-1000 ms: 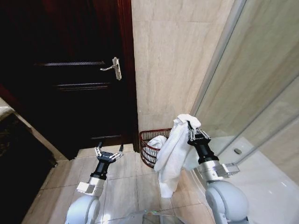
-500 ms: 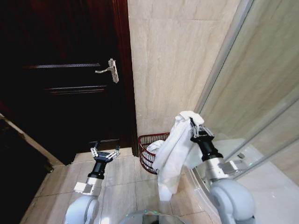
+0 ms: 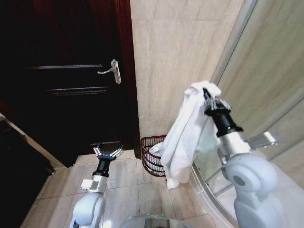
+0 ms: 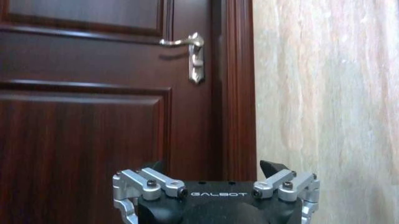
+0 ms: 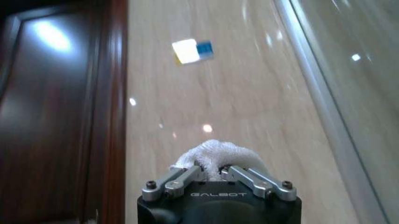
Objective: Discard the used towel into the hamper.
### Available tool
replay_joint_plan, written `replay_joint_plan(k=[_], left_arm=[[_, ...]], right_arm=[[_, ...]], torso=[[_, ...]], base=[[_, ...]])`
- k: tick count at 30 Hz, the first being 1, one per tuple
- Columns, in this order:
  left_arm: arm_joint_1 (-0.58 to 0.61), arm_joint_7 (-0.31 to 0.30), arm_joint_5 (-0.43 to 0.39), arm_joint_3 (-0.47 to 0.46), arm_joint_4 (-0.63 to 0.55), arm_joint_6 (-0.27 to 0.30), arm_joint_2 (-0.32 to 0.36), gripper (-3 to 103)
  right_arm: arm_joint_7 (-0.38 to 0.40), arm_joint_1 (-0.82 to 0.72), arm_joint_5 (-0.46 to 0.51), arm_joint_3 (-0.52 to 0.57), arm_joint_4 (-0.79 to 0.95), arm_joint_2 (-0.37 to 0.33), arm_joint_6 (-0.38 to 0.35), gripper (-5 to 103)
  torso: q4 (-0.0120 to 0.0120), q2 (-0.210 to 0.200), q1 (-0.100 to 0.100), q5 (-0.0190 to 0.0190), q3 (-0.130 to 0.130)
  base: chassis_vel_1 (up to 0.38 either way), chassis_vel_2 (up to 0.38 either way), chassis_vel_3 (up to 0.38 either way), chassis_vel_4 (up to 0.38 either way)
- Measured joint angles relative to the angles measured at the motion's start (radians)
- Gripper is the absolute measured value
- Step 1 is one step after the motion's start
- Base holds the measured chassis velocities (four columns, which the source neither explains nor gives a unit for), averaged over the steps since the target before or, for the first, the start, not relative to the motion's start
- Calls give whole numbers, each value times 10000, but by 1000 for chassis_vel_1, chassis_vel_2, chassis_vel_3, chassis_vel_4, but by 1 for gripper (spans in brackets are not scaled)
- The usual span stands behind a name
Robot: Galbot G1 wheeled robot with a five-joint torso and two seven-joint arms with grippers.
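My right gripper point(image 3: 211, 97) is raised high on the right, shut on the top of a white towel point(image 3: 183, 135) that hangs down in long folds. In the right wrist view a bunch of towel point(image 5: 215, 154) sits pinched between the fingers of the right gripper point(image 5: 215, 170). The hamper point(image 3: 154, 156), a small red-brown wire basket, stands on the floor against the wall below and left of the towel, partly hidden by it, with white cloth inside. My left gripper point(image 3: 108, 153) is low on the left, open and empty, pointing at the door point(image 4: 93, 93).
A dark wooden door point(image 3: 61, 76) with a silver lever handle point(image 3: 111, 71) is at the left. A beige tiled wall point(image 3: 175, 57) rises behind the hamper. A glass shower screen point(image 3: 266, 71) and its curved base run along the right. Tiled floor point(image 3: 128, 190) lies ahead.
My right gripper has lifted the towel higher, so its lower end now hangs beside the hamper. The camera view has shifted slightly. The left arm stays low and open.
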Motion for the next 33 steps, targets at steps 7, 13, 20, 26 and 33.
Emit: replay_joint_plan(k=[7, 13, 20, 26, 33], left_arm=[[0, 2, 57, -19, 546, -246, -180, 100], [8, 7, 162, 42, 702, -247, -455, 100], [78, 6, 126, -103, 916, -315, -649, 100], [77, 5, 113, -147, 1010, -455, -801, 100], [-53, 48, 122, -112, 1018, -493, -1005, 100]], right_arm=[[152, 2600, 1302, -179, -1245, -1102, 25, 7], [167, 5115, 2202, -744, -2766, -1365, -131, 7], [336, 8382, 2708, -2017, -4824, -1480, -360, 7], [530, 10374, 2757, -3024, -6018, -1107, -450, 7], [492, 11454, 2128, -3784, -8102, -203, -221, 7]], torso=[[3, 0, 0, 1, 0], [0, -2, 0, 4, 0], [2, -2, 0, 3, 0], [0, -1, -3, -4, -3], [2, -2, -2, -2, -2]], base=[[0, 0, 0, 0], [0, 0, 0, 0], [0, 0, 0, 0], [0, 0, 0, 0], [0, 0, 0, 0]])
